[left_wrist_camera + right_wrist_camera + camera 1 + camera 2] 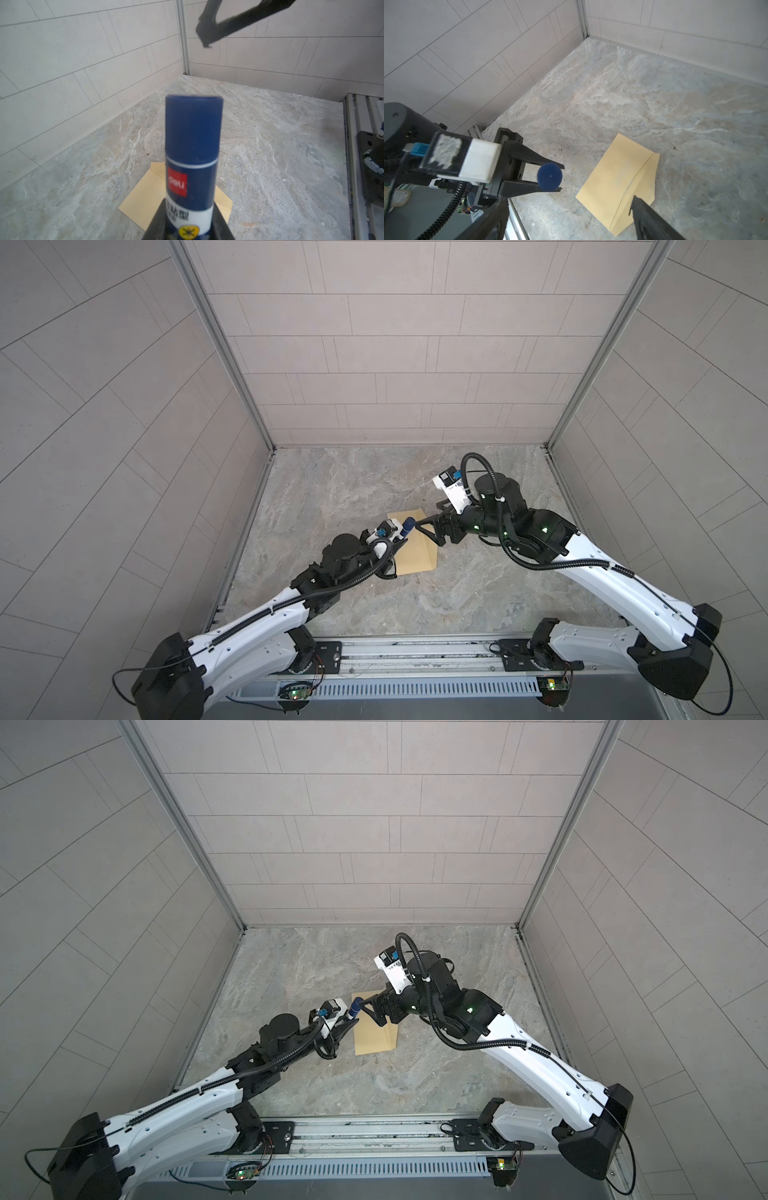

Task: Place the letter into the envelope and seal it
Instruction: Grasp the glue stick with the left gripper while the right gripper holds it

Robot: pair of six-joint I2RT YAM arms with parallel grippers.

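Glue stick (193, 145) pinched in left fingers (529, 158), cap end outward — offered to right fingers (648, 218), spread wide, probably for uncapping. Envelope (616, 176) flat on table (654, 93) below, flap open for gluing; letter unseen, presumably inside.

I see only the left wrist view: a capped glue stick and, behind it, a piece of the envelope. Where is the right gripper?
Observer: The right gripper hovers above the envelope, near the glue stick, jaws wide open and empty.
Operator: Is the envelope sealed?
Observer: No; the right wrist view shows its flap folded out flat.
Operator: And the letter?
Observer: No loose sheet in any view; a thin pale line at the envelope's mouth may be it.
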